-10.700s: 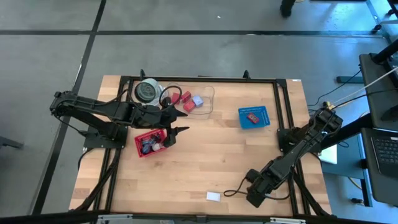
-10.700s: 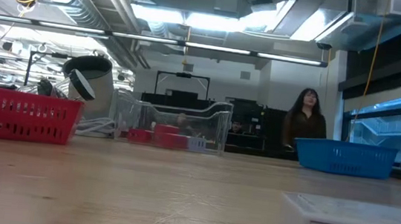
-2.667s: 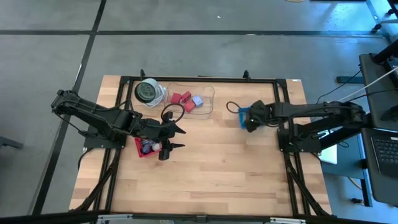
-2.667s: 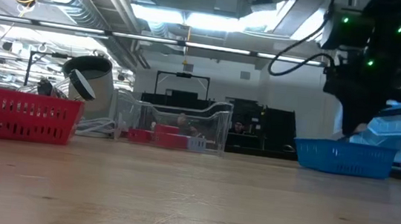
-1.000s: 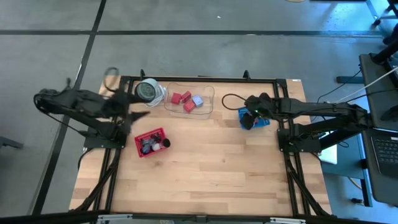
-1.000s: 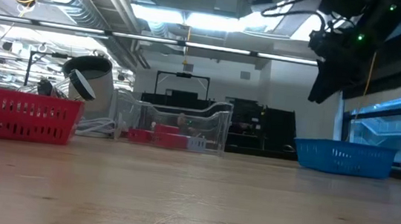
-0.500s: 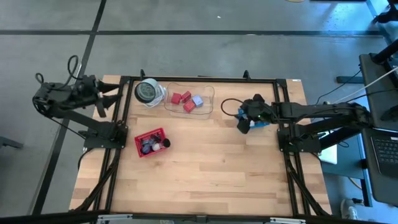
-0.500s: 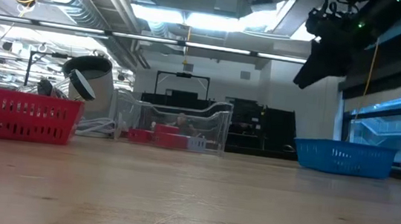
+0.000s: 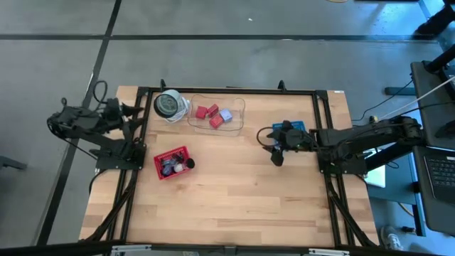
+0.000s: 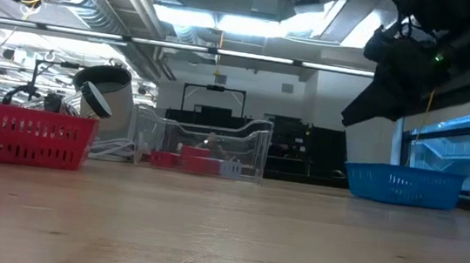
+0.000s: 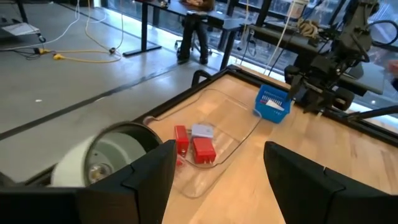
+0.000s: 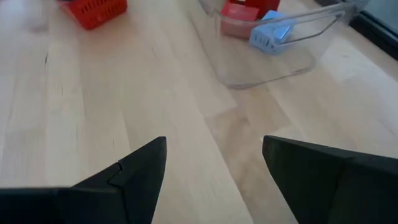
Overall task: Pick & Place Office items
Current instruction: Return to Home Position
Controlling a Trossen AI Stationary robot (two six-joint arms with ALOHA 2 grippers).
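Three red blocks (image 9: 207, 112) and a pale blue cube (image 9: 226, 114) lie in the clear tray (image 9: 238, 108) at the table's far side; the right wrist view shows the cube (image 12: 269, 35) too. The red basket (image 9: 161, 156) holds several small dark and pale pieces (image 9: 170, 166). My right gripper (image 9: 276, 154) hangs open and empty over bare wood just left of the blue tray (image 9: 302, 126); its fingers (image 12: 138, 175) spread wide. My left gripper (image 9: 132, 111) waits open and empty at the table's far-left corner, its fingers (image 11: 150, 176) apart.
A round black-and-white object (image 9: 169, 104) stands left of the clear tray. My right arm covers most of the blue tray in the high view. Black frame rails run along the table's left, right and far edges. Bare wood spans the middle and near half (image 9: 234, 199).
My left arm has drawn back from beside the red basket to the table's far-left corner. My right gripper has moved from the table's near side toward the blue tray, and now hangs over bare wood.
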